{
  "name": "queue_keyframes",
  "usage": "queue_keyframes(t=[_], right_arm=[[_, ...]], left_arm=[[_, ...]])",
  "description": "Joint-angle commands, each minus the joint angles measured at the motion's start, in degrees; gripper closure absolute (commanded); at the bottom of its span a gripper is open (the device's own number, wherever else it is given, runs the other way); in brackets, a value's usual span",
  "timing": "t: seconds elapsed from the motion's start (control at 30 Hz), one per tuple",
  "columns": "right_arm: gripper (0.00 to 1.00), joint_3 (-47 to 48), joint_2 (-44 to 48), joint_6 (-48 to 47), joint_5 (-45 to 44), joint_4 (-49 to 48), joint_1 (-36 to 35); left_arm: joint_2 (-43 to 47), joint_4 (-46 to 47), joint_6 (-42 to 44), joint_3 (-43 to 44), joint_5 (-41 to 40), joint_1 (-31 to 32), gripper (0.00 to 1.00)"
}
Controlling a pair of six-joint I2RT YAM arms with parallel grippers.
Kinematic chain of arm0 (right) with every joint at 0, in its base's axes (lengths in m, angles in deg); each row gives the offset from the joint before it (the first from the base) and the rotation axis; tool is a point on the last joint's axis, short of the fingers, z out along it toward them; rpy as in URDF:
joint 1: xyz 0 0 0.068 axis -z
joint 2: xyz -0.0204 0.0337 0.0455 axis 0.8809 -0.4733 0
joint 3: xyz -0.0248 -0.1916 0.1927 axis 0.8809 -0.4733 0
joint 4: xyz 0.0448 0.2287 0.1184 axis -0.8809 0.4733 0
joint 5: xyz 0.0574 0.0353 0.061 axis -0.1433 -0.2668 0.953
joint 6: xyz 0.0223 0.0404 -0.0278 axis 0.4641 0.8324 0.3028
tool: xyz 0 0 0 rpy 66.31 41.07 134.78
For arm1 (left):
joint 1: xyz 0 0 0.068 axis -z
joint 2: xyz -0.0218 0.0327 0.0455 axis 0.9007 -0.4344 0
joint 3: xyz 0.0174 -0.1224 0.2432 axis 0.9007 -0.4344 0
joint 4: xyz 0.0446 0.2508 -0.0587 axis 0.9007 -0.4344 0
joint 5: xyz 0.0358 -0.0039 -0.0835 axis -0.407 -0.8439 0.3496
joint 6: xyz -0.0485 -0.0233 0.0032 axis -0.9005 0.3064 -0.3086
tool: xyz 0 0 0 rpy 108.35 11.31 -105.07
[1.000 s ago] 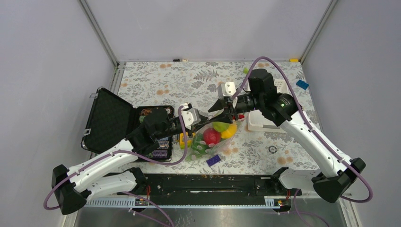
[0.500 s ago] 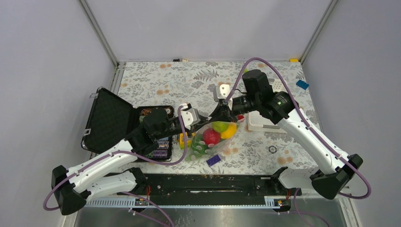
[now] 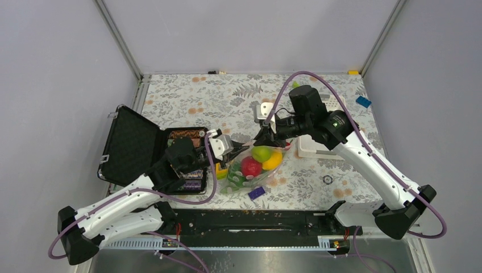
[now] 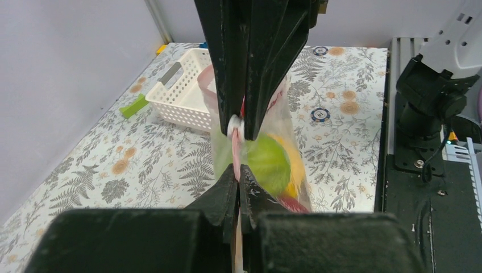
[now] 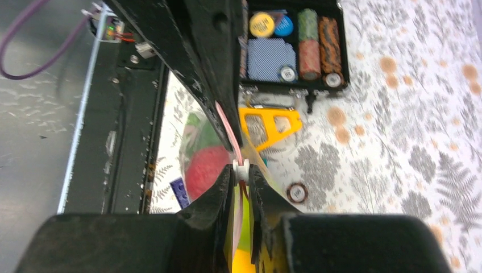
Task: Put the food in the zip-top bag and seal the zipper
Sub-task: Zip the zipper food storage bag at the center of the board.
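The clear zip-top bag (image 3: 254, 170) hangs between my two grippers and holds the food: a red ball fruit (image 3: 250, 166), a green fruit (image 3: 262, 153) and a yellow-orange fruit (image 3: 273, 160). My left gripper (image 4: 239, 169) is shut on the pinkish-red zipper (image 4: 234, 152) at the bag's left end. In the top view it is my left gripper (image 3: 237, 149). Facing it, my right gripper (image 5: 240, 172) is shut on the zipper's white slider (image 5: 240, 166), close to the left fingers (image 5: 210, 74). From above, the right gripper (image 3: 265, 139) sits over the bag's mouth.
An open black case (image 3: 142, 149) with poker chips lies left of the bag. A yellow triangular toy (image 5: 270, 125) and a blue brick (image 3: 256, 193) lie near it. The white slotted basket (image 4: 182, 96) stands at the right, with loose chips (image 4: 320, 115) around.
My right gripper has closed onto the zipper's slider. The left arm has drawn back slightly, and the bag shifted with it.
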Motion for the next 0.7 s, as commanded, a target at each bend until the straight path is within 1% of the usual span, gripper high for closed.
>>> queue_keyframes(t=[0.0, 0.3, 0.47, 0.6, 0.67], right_arm=[[1.00, 2.02, 0.58, 1.40, -14.64, 3.11, 0.58], [1.00, -0.10, 3.23, 2.62, -26.46, 3.93, 2.65], [1.00, -1.44, 4.70, 3.19, -29.87, 4.37, 5.37], [1.00, -1.97, 5.29, 3.90, -31.38, 4.43, 8.83], [1.00, -1.97, 4.87, 4.67, -34.00, 4.38, 10.53]], left_arm=[[3.31, 5.35, -1.53, -1.32, -4.47, 0.00, 1.00], [5.78, 6.86, -2.57, -4.08, -11.04, -0.04, 1.00], [7.08, 7.04, -2.94, -5.45, -14.63, 0.00, 1.00], [8.56, 6.91, -3.01, -6.29, -17.07, -0.04, 1.00], [9.26, 6.86, -3.07, -6.70, -17.94, -0.06, 1.00]])
